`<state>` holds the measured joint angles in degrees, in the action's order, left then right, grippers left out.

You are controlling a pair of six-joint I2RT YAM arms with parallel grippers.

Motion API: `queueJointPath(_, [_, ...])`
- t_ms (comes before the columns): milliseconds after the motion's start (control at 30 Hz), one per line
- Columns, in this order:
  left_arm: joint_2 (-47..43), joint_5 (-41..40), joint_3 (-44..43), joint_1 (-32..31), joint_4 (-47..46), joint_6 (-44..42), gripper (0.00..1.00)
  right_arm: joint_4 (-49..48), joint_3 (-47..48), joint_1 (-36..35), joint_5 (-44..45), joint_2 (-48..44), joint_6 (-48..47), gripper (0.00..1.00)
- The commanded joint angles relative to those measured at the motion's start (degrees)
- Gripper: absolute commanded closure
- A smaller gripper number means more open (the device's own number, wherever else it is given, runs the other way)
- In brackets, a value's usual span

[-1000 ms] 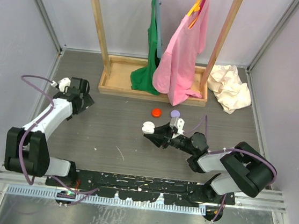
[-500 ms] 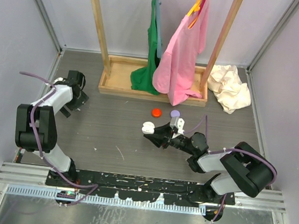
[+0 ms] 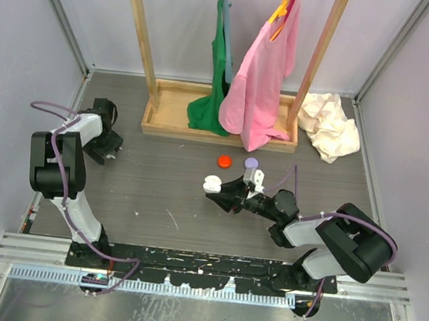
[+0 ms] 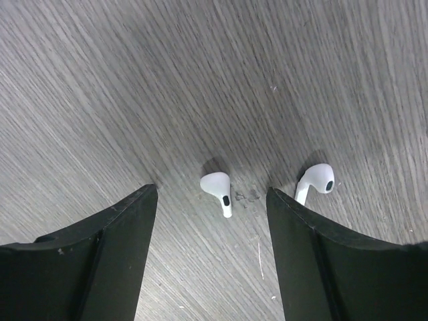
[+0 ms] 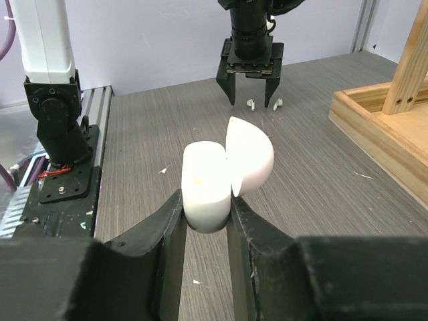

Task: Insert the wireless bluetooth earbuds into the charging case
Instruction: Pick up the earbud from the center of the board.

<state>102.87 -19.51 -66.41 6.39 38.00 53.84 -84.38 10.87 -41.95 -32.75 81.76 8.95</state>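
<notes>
My left hand point(image 4: 210, 190) hangs low over the counter point(image 4: 100, 73), fingers spread wide and grasping nothing. One earbud point(image 4: 217, 187) lies on the counter in the gap between its fingertips, and the second earbud point(image 4: 317, 179) lies just ahead of the finger on the right of the wrist view, outside that gap. My right hand point(image 5: 206, 200) is clenched on the lower body of the white charging case point(image 5: 204, 180), which stands upright between the fingers with its lid point(image 5: 253, 157) swung open, well apart from the left hand.
</notes>
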Motion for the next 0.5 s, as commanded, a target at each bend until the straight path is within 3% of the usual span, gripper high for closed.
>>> queueJointPath(0, [0.6, 1.2, -2.9, 1.2, -0.5, 0.8, 0.34, -4.1, 1.6, -0.2, -1.2, 0.2, -0.3, 0.94])
queueJointPath(467, [3.0, 4.1, -4.0, 2.1, -0.5, 0.4, 0.48, -3.5, 1.8, -0.2, -1.6, -0.2, -0.5, 0.94])
